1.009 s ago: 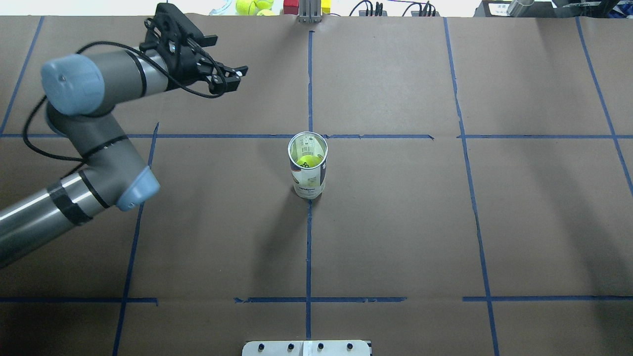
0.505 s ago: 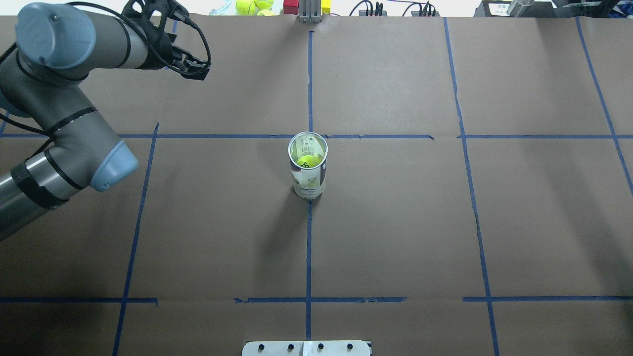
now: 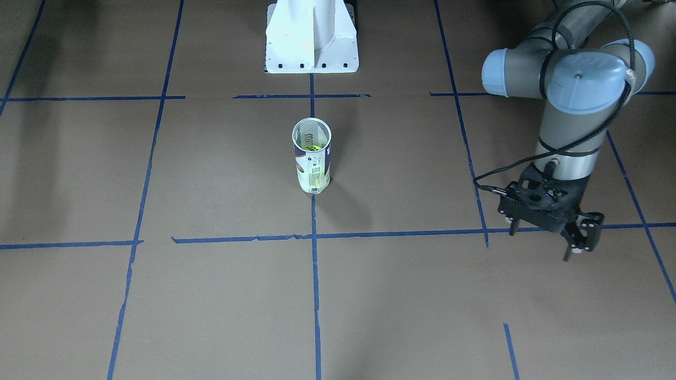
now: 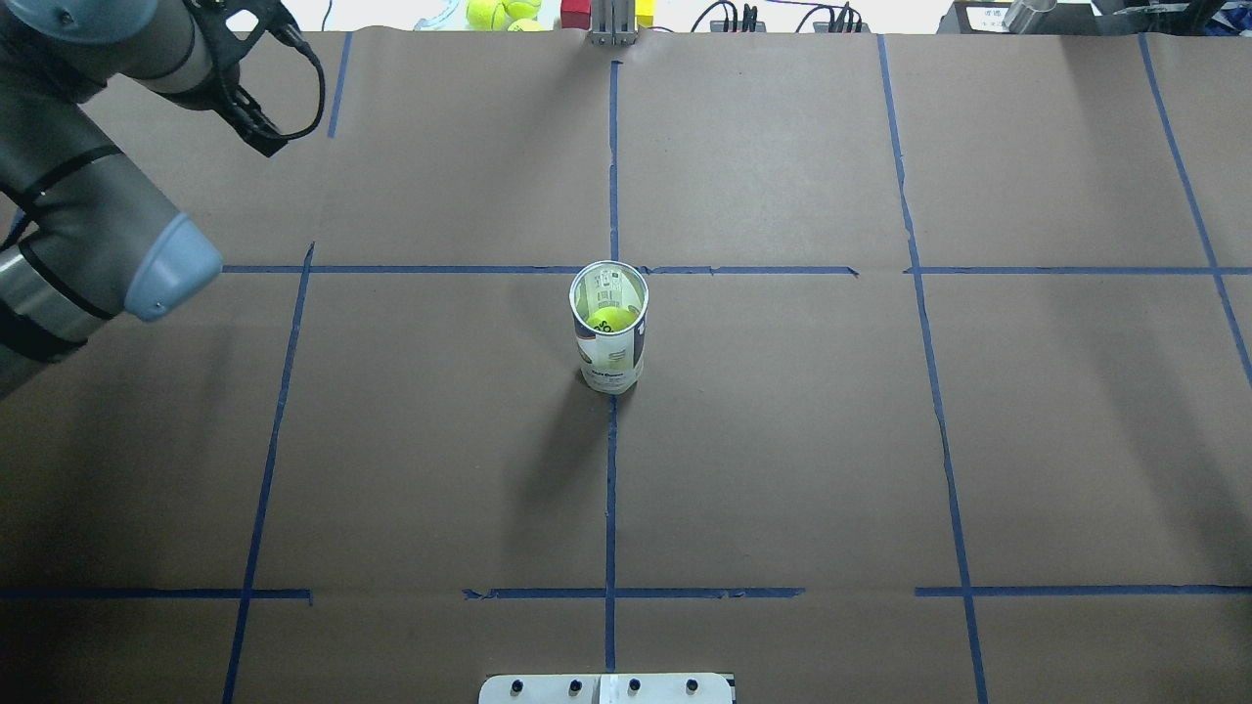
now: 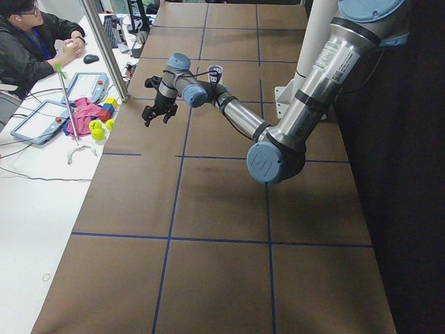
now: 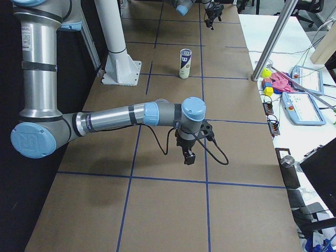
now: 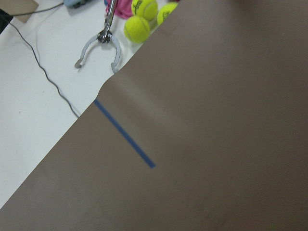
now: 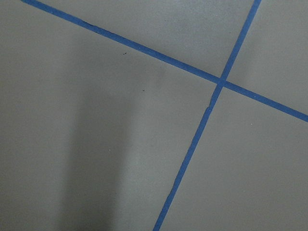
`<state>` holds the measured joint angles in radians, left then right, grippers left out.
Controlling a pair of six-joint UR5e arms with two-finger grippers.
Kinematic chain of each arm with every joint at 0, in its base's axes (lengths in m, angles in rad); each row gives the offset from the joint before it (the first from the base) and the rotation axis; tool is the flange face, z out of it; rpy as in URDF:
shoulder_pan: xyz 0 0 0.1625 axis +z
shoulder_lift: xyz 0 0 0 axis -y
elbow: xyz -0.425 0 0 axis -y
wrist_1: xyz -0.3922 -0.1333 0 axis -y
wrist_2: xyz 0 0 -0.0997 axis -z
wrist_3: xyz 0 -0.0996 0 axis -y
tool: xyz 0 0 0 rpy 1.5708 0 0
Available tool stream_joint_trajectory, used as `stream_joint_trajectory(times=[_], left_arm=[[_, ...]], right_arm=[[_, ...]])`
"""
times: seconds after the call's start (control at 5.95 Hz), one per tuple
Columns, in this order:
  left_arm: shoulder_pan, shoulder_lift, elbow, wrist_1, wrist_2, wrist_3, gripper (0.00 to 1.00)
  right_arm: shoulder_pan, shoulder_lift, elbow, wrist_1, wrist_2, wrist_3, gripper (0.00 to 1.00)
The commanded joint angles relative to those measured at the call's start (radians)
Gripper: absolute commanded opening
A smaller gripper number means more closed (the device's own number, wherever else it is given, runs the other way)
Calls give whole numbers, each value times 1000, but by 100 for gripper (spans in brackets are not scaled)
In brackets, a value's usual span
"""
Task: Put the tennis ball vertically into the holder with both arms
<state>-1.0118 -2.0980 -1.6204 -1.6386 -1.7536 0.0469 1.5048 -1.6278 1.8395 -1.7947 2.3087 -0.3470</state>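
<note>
- The left tool (image 5: 156,119) hangs above the worktop (image 4: 782,440) near its far left corner. Its two fingers stand apart, spread and released. Nothing is between them and they touch nothing.
- The right tool (image 6: 187,156) points down over a blue tape cross at the robot's right end of the worktop. It shows only in the right side view, so I cannot tell whether it is spread or clenched. Its wrist view shows only brown paper and tape.
- The holder (image 4: 608,342) stands upright on the middle of the worktop, on the centre tape line, its mouth open to the top. It is well apart from both tools.
- The tennis ball (image 4: 609,319) sits inside the holder, low down, and shows through the mouth.
- The worktop is covered in brown paper marked into squares with blue tape. The white pedestal base (image 3: 311,37) stands at the robot's edge.
- Beyond the far edge is a white desk with spare tennis balls (image 7: 137,28), a metal claw (image 7: 98,45) and coloured blocks (image 5: 108,108). A person (image 5: 35,42) sits there.
</note>
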Motion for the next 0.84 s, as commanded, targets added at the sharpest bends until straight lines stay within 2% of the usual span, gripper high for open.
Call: stream_joint_trajectory(times=[0.0,0.17,0.34,0.5,0.67], left_arm=[[-174,10,5,238,-164,132,100],[-329,22,46,401,-383,133,100],[-397,76,63,461,-455,133,100],[-422,181,56,456,-483,134,100],[-482,238,68,451,-495,142,100]], right_arm=[[0,-3,-61,41,0,2,100],[0,-10,-174,170,11,14,100],[0,-10,-199,217,23,105,100],[0,-7,-189,228,21,178,100],[0,-6,-189,233,21,180,100]])
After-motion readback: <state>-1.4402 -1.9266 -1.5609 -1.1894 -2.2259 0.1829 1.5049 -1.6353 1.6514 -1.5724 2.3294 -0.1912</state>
